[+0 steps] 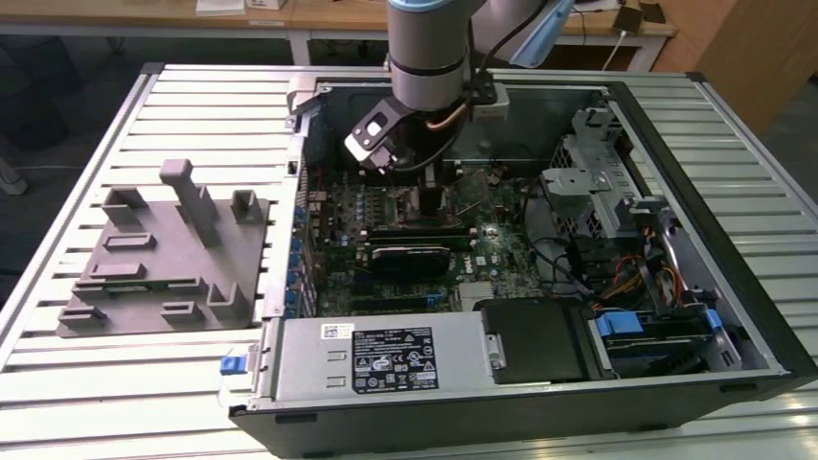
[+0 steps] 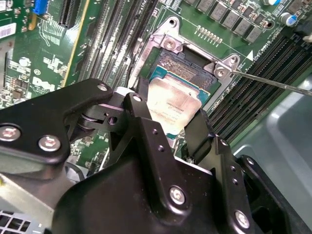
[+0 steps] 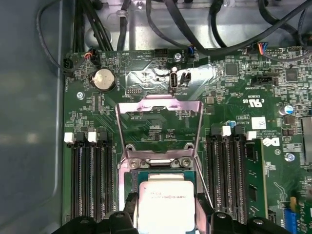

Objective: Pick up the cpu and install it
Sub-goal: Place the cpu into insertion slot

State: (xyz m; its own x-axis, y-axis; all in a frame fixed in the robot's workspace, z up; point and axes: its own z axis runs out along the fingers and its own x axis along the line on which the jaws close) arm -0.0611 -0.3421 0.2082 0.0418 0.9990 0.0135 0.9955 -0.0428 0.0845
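- My claw (image 2: 168,117) is clenched on the small, flat, square cpu with a shiny silver metal top (image 3: 165,202). Its two black metal fingers (image 2: 146,131) press on opposite edges of the chip. I judge this hold keeps the chip level and spares its smooth top and its underside.
- The cpu lies over the square socket (image 2: 183,62) on the green printed motherboard (image 3: 146,97). In the second wrist view a strip of the socket's dark, finely grained contact field shows past the chip's teal edge. I therefore judge the chip not yet seated, though I cannot tell whether it touches.
- The hinged load plate (image 3: 160,102), a thin stamped steel frame, is swung open on the side of the socket away from my claw. The thin steel wire lever (image 2: 273,84) stands off to one side. Both positions leave the socket uncovered.
- Long black plastic memory slots (image 3: 90,175) flank the socket on both sides, near it.
- The motherboard is mounted in the black and grey metal computer case (image 1: 511,414). The case lies open on its side on the ribbed metal tabletop (image 1: 128,383), so my arm (image 1: 428,48) reaches in from above.
- The matte grey plastic fixture with upright posts (image 1: 167,259) rests just beside the case, on the exterior view's left, well apart from my claw.
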